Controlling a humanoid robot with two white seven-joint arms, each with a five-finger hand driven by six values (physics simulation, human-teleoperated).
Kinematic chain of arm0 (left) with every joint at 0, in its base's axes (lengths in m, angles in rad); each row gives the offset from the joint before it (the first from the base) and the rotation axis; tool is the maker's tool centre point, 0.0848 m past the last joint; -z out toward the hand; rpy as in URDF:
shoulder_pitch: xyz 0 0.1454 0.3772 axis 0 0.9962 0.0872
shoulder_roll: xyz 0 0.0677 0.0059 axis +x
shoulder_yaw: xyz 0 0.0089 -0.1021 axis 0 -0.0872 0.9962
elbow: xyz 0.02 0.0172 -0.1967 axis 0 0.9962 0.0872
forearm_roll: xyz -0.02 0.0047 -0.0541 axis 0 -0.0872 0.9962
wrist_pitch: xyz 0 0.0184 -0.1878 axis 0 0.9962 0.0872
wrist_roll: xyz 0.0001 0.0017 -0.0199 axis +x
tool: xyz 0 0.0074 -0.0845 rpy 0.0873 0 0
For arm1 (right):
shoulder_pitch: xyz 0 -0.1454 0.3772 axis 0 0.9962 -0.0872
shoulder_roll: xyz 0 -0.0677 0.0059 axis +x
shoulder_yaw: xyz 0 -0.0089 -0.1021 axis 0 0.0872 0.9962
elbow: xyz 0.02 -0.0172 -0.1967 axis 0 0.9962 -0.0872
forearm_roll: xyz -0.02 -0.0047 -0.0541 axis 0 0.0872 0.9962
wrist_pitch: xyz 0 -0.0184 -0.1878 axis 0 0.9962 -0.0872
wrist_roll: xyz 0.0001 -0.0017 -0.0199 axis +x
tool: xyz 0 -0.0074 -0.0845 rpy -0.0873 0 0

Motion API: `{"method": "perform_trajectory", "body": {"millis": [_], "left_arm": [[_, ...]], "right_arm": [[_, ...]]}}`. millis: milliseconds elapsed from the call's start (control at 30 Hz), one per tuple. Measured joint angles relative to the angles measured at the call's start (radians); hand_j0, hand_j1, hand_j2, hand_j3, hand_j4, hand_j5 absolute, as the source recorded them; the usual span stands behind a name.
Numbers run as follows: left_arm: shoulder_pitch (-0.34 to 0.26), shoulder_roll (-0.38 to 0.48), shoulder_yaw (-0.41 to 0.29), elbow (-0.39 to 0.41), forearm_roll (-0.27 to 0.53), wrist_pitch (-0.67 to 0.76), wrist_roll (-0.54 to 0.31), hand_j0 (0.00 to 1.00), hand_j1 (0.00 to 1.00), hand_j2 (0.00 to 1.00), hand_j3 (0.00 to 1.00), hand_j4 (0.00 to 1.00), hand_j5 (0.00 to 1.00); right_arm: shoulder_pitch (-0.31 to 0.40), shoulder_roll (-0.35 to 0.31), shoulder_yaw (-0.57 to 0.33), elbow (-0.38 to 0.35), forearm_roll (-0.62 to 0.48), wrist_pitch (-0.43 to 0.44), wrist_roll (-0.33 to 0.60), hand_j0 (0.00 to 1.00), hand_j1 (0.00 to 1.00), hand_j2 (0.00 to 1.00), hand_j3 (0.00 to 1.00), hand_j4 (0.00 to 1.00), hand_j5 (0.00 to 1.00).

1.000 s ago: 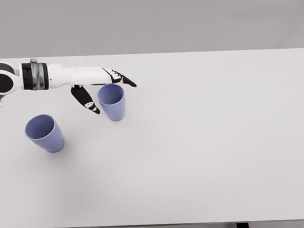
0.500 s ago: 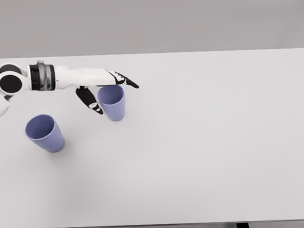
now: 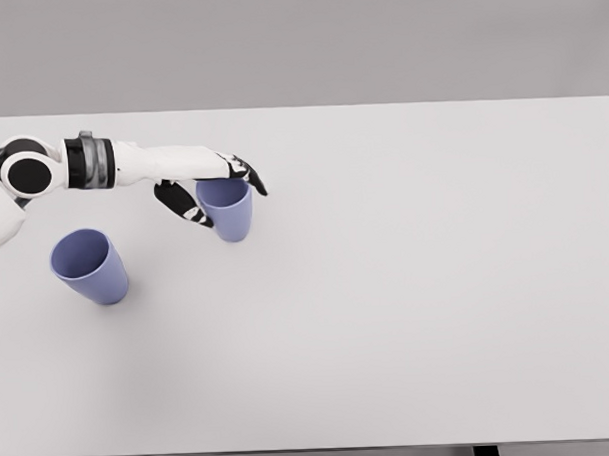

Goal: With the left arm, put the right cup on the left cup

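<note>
A plain grey wall stands behind a wide white desk (image 3: 408,314), which fills nearly the whole view. The left arm (image 3: 132,162) comes in from the left edge and reaches across the far-left part of the desk. Nearer than that arm, toward the left edge, the left cup (image 3: 89,267) stands upright with its mouth open. The right cup (image 3: 226,208) stands upright to the right of the left cup and a little farther back, well apart from it. The left hand (image 3: 211,186) is at the right cup's rim, its dark fingers (image 3: 251,177) curving over the far side and the thumb (image 3: 185,205) down the near-left side; whether they already press the wall I cannot tell. The cup looks light, stiff and smooth, likely slippery, so a hold across the upper wall just under the rim seems best. The right arm is out of view.
</note>
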Motion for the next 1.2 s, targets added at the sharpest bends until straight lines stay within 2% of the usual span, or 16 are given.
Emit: {"method": "perform_trajectory", "body": {"millis": [100,267,433,867,1200], "left_arm": [[0.0,0.001,0.001,0.0,-0.006,0.0,-0.004,0.64,0.64,0.64,0.64,0.64,0.64],[0.002,0.009,0.029,-0.014,-0.019,-0.004,-0.002,0.6,0.6,0.6,0.6,0.6,0.6],[0.003,0.057,0.062,-0.09,-0.009,-0.005,-0.003,0.58,0.58,0.58,0.58,0.58,0.58],[0.003,0.355,0.114,-0.386,0.149,-0.005,-0.004,0.58,0.58,0.58,0.58,0.58,0.58],[0.003,0.597,0.178,-0.559,0.252,-0.005,-0.003,0.58,0.58,0.58,0.58,0.58,0.58]], "right_arm": [[0.0,0.0,0.0,0.0,0.0,0.0,0.0,1.0,1.0,1.0,1.0,1.0,1.0],[0.0,0.0,0.0,0.0,0.0,0.0,0.0,1.0,1.0,1.0,1.0,1.0,1.0],[0.0,0.0,0.0,0.0,0.0,0.0,0.0,1.0,1.0,1.0,1.0,1.0,1.0],[0.0,0.0,0.0,0.0,0.0,0.0,0.0,1.0,1.0,1.0,1.0,1.0,1.0],[0.0,0.0,0.0,0.0,0.0,0.0,0.0,1.0,1.0,1.0,1.0,1.0,1.0]]}}
